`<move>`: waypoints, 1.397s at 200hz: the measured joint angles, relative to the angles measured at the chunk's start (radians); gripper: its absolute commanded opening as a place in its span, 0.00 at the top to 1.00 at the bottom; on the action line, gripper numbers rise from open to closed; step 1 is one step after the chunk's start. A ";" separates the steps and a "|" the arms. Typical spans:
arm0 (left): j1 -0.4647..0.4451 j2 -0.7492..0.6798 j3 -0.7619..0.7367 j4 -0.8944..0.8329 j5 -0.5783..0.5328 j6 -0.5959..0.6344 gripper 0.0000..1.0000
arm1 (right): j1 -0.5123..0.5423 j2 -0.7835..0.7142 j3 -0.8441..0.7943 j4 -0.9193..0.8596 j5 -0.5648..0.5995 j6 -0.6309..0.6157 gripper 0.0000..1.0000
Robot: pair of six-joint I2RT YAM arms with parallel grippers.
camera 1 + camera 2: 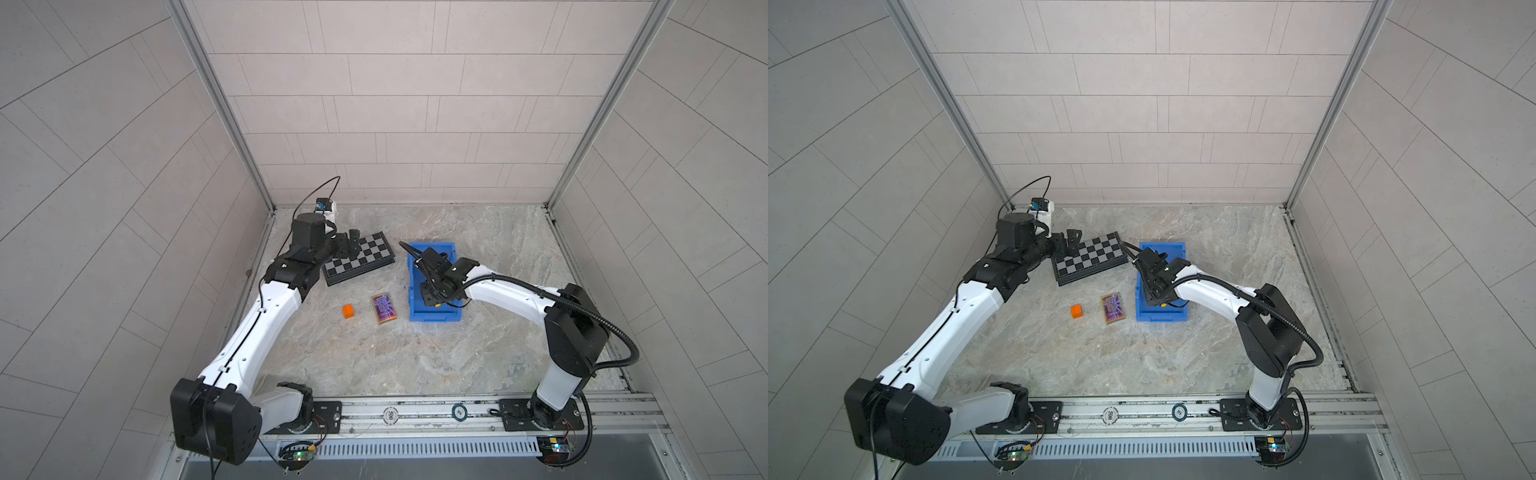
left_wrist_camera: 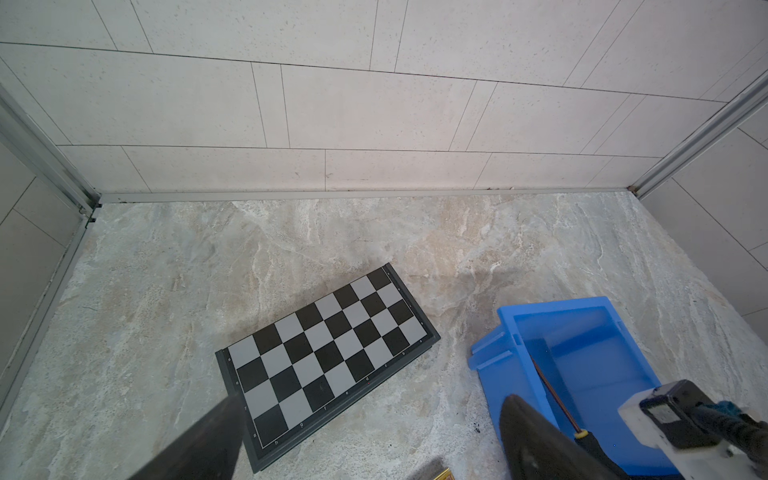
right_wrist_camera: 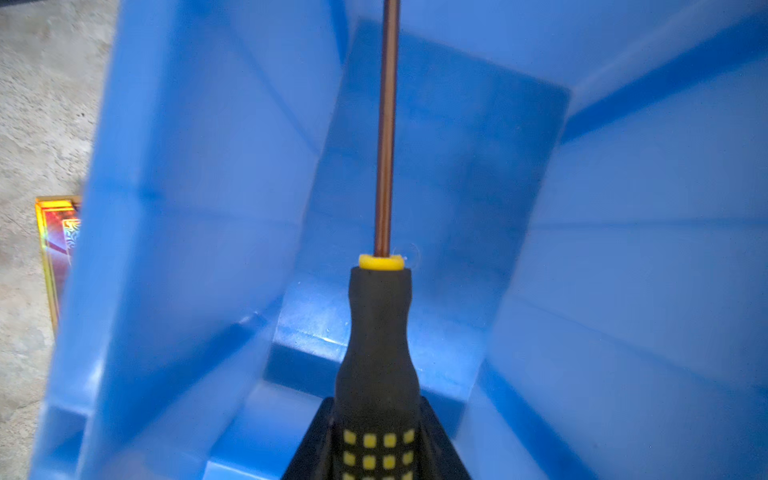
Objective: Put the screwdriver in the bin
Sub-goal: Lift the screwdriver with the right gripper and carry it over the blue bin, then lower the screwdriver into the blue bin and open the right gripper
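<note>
Inside the bright blue rectangular plastic bin (image 3: 208, 208), a slim screwdriver (image 3: 380, 332) shows a black handle with yellow square dots, a yellow collar and a coppery shaft. Mid-frame in a top view: flat black-and-grey checkerboard (image 1: 361, 257), small orange cube (image 1: 348, 311), iridescent purple gold-edged box (image 1: 383, 307), grey-beige marbled tabletop (image 1: 415, 365).

High stereo pair overhead, wrist cameras close

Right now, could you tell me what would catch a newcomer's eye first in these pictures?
The bright blue bin right of centre stands out first, with the right gripper reaching into it, shut on the screwdriver. Next comes the checkerboard at the back left, by the open left gripper. Left of the bin lie an orange cube and a shiny box.
</note>
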 measured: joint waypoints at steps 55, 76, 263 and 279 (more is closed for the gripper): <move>0.000 0.000 0.000 -0.001 -0.008 0.003 0.01 | -0.005 0.049 0.001 0.007 0.020 -0.014 0.80; 0.000 0.000 0.000 -0.001 -0.011 0.003 0.00 | -0.009 0.067 0.008 0.008 0.032 -0.018 0.79; 0.000 0.000 0.000 -0.014 -0.018 0.011 0.00 | -0.011 0.167 0.046 0.015 0.071 -0.012 0.74; 0.000 0.000 0.000 -0.015 -0.018 0.011 0.01 | -0.011 0.168 0.046 0.015 0.072 -0.012 0.73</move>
